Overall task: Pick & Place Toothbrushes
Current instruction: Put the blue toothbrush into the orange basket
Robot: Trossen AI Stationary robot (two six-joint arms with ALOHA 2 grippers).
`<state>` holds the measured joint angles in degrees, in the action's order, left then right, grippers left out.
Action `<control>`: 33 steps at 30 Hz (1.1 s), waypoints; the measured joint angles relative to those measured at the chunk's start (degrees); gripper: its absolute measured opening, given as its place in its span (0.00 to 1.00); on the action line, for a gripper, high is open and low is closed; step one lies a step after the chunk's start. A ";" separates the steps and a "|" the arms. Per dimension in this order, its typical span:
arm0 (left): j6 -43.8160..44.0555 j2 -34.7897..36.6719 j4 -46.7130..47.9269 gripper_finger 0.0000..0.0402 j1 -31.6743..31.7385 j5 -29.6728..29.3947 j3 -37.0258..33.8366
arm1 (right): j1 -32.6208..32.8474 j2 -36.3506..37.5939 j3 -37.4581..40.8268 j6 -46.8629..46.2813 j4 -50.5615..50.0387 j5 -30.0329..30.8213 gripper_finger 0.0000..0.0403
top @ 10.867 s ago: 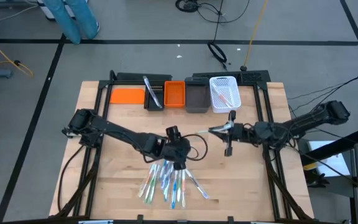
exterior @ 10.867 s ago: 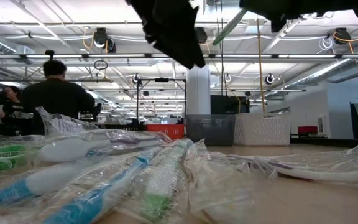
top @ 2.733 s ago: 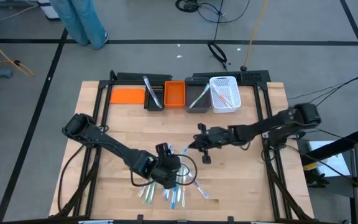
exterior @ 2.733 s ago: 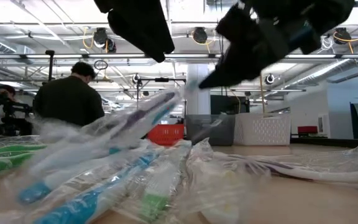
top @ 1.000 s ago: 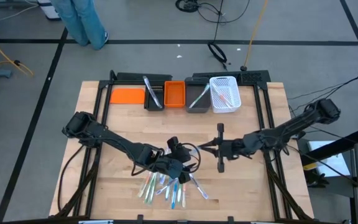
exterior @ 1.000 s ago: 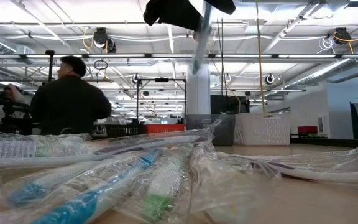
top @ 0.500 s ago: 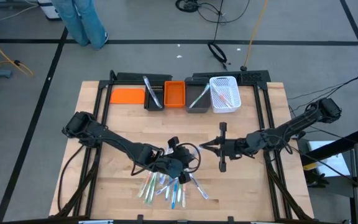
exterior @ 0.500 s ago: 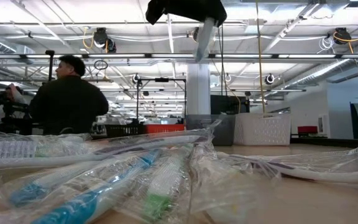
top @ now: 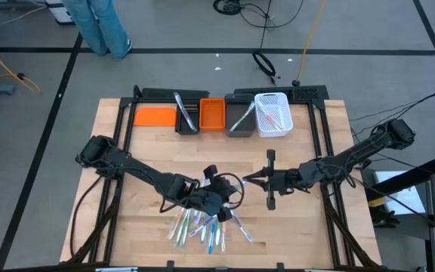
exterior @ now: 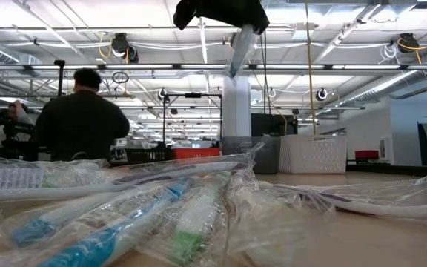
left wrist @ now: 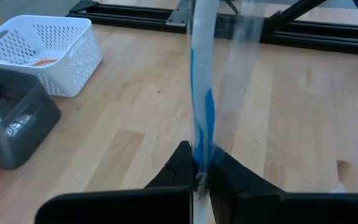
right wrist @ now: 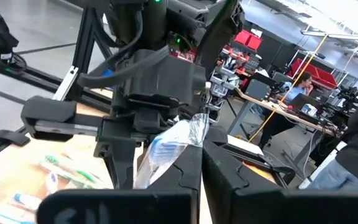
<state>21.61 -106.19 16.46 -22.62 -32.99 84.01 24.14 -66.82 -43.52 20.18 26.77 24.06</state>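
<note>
Handover in progress above mid-bench (top: 149,147): the left pincer (left wrist: 201,163) and right pincer (right wrist: 201,149) both pinch one wrapped blue toothbrush (left wrist: 201,93) (lifted clear of the pile (top: 202,230)). Next, the right should let go so the left can carry it to the bins (top: 239,119).

1. The floor (top: 165,30) around the table is grey, with dark tape lines on it.
2. Some cables (top: 263,15) lie on the floor behind the table, and a yellow one (top: 2,72) at the left.
3. The ceiling (exterior: 362,44) is white, with pipes and long lights.
4. A white column (exterior: 237,104) stands in the middle of the room.
5. A person in dark clothes (exterior: 80,119) stands with the back to the camera.
6. Another person (right wrist: 291,90) sits at a far desk (right wrist: 272,102).
</note>
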 joint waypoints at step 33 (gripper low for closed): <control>-1.93 7.37 12.51 0.02 16.64 0.15 0.04 | 8.78 0.43 -0.01 -17.14 -18.47 1.21 0.33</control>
<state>19.67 -98.83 28.97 -5.98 -32.84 84.05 32.92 -66.40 -43.53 3.04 8.31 25.28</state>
